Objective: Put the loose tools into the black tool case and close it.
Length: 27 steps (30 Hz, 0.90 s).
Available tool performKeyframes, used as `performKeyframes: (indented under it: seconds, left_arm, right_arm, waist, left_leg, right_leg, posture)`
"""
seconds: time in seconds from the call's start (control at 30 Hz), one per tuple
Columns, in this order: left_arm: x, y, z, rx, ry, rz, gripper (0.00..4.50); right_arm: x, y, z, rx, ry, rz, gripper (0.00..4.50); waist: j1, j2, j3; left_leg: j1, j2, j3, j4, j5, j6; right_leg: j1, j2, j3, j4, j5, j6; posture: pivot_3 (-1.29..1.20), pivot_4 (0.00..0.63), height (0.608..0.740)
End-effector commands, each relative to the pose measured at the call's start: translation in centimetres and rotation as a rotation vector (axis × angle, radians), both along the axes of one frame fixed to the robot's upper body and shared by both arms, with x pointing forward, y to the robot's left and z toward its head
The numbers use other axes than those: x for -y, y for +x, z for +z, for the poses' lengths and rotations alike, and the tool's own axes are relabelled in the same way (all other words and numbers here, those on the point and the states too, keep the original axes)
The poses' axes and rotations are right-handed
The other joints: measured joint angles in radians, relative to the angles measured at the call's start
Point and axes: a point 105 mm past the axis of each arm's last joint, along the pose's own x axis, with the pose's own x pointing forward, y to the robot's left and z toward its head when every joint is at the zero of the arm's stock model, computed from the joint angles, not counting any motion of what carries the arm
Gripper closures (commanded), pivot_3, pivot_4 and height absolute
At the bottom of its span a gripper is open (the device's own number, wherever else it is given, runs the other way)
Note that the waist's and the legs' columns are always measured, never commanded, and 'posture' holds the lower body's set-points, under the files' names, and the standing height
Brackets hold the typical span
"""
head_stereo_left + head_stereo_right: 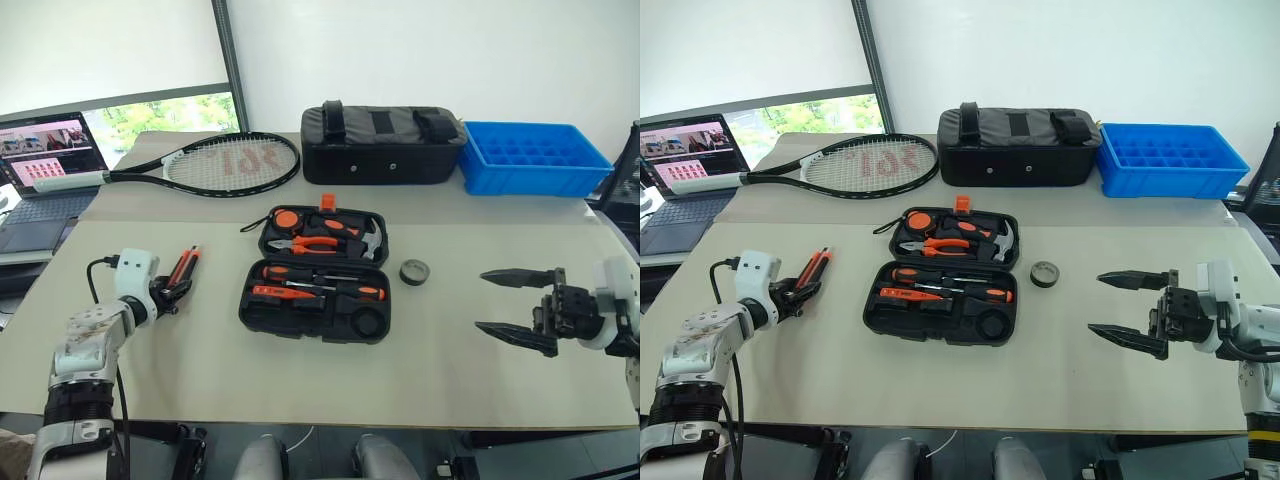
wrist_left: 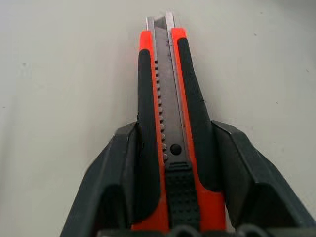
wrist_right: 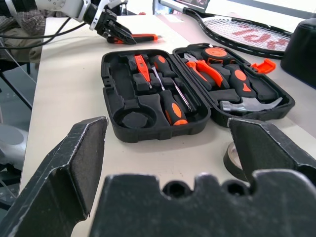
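Lying open: black tool case (image 1: 314,290), screwdrivers (image 1: 325,285), pliers (image 1: 312,245), hammer (image 1: 368,240) inside.

A beige table (image 1: 330,390) stands before a white wall (image 1: 420,50) and window (image 1: 170,115).

No lettering reads clearly (the tennis racket (image 1: 232,163) strings bear an illegible red mark).

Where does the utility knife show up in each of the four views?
Left eye: utility knife at the table's left side, between the left gripper's fingers, left of the open tool case.
Right eye: same spot, left of the case.
Left wrist: centre, running away from the camera between the two fingers.
Right wrist: far side, beyond the case, at the left gripper's tips.
Shared landmark: the tool case.
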Motion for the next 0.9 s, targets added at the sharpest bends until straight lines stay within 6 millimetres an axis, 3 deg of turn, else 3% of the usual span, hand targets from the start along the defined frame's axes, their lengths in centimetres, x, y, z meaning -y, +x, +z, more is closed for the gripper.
performKeyframes:
  seconds: [0.03,0.1,0.2,0.33,0.43,0.57,0.67,0.9]
  left_arm:
    - [2.4,1.2,6.5,0.241,0.069,-0.200,2.71]
    - [4.9,1.1,9.4,0.345,0.107,-0.366,2.71]
    - [8.7,0.4,11.0,0.405,0.172,-0.625,2.71]
    - [13.4,-0.9,9.5,0.351,0.373,-1.013,2.71]
    - [15.8,-1.8,8.2,0.301,0.457,-1.241,2.71]
    - [17.7,-3.1,6.4,0.204,0.487,-1.445,2.71]
    - [18.9,-3.2,5.1,0.146,0.469,-1.495,2.71]
    - [18.9,-3.6,3.3,0.038,0.517,-1.535,2.71]
  right_arm:
    - [0.4,-0.6,1.5,0.070,0.014,0.015,0.00]
    - [0.5,-0.8,1.6,0.065,0.031,0.021,0.00]
    - [0.4,-0.8,1.5,0.064,0.038,0.023,0.00]
    - [0.2,-0.7,1.4,0.060,0.038,0.033,0.00]
    - [0.0,-0.8,1.5,0.059,0.037,0.043,0.00]
    - [0.1,-0.9,1.6,0.061,0.029,0.044,0.00]
    - [0.3,-1.4,1.2,0.050,0.010,0.046,0.00]
    - [0.4,-1.9,1.1,0.048,0.006,0.031,0.00]
  waist:
    - [0.001,-0.002,0.001]
    - [0.005,-0.003,0.002]
    - [0.011,-0.003,0.002]
    - [0.007,0.003,0.000]
    - [0.002,0.004,0.002]
    - [-0.005,0.004,0.004]
    - [0.000,0.004,0.004]
    - [0.000,0.003,0.004]
  left_leg:
    - [0.000,0.000,0.000,0.000,0.000,0.000]
    - [-0.001,0.000,0.000,0.000,0.000,0.000]
    - [-0.002,-0.001,0.000,0.000,0.000,-0.001]
    - [-0.002,-0.002,0.001,-0.001,0.000,-0.001]
    - [-0.003,-0.001,0.001,-0.001,0.000,-0.001]
    - [-0.003,0.000,0.001,0.000,0.000,0.000]
    - [-0.003,-0.001,0.001,0.000,0.000,0.000]
    - [-0.005,-0.001,0.000,0.001,0.000,0.000]
  right_leg:
    - [0.000,0.000,0.000,0.000,0.000,0.000]
    - [0.000,0.000,0.000,-0.001,0.000,0.000]
    - [0.000,-0.001,-0.001,-0.003,0.000,0.000]
    - [0.001,-0.001,0.000,-0.005,0.000,0.000]
    - [0.001,0.000,0.000,-0.004,0.000,0.000]
    - [0.000,0.001,0.001,-0.004,0.000,0.000]
    - [0.001,0.001,0.001,-0.004,0.000,0.000]
    - [0.000,0.001,0.002,-0.005,0.000,0.001]
  posture:
    - [0.00,0.150,0.707]
    - [0.00,0.150,0.707]
    - [0.00,0.150,0.707]
    - [0.00,0.150,0.707]
    - [0.00,0.150,0.707]
    - [0.00,0.150,0.707]
    - [0.00,0.150,0.707]
    - [0.00,0.150,0.707]
